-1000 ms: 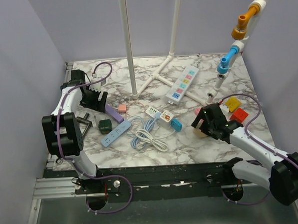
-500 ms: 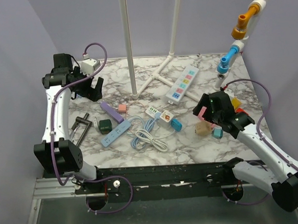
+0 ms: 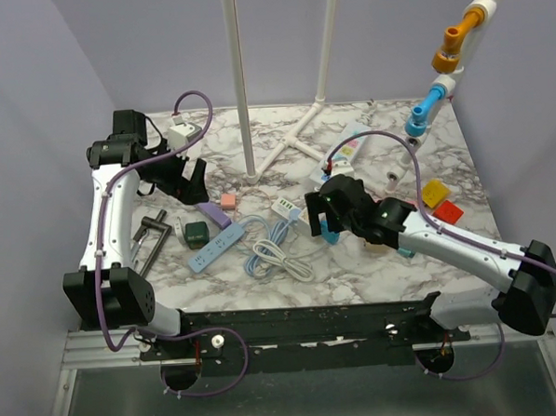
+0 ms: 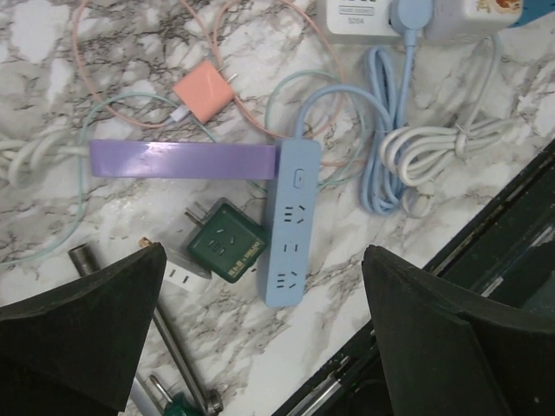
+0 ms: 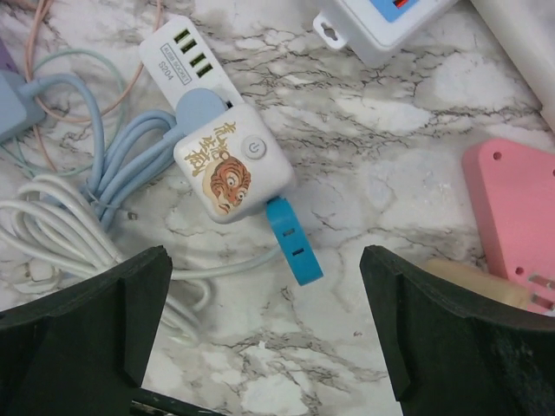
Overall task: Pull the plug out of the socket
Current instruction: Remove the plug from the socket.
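Observation:
A white cube socket with a tiger picture [image 5: 232, 165] lies on the marble table with a bright blue plug [image 5: 295, 241] stuck in its lower side. A light blue plug [image 5: 201, 108] sits in a white USB socket block [image 5: 186, 54] just behind it. My right gripper [image 5: 260, 347] is open and empty, hovering above the table just in front of the blue plug; in the top view it [image 3: 321, 211] covers most of the cube. My left gripper [image 4: 260, 347] is open and empty above the light blue power strip [image 4: 290, 225], at the left [image 3: 185, 180].
A green adapter [image 4: 224, 243], purple bar [image 4: 182, 160], pink charger [image 4: 204, 91], coiled white cable [image 4: 442, 147] and metal tool [image 4: 173, 347] lie under the left arm. A white power strip [image 5: 381, 17] and pink block [image 5: 512, 217] are near the right gripper. White pipe frame [image 3: 293, 137] stands behind.
My right arm has swung left from the table's right side to over the tiger cube socket. My left arm has lifted and moved right, toward the light blue strip.

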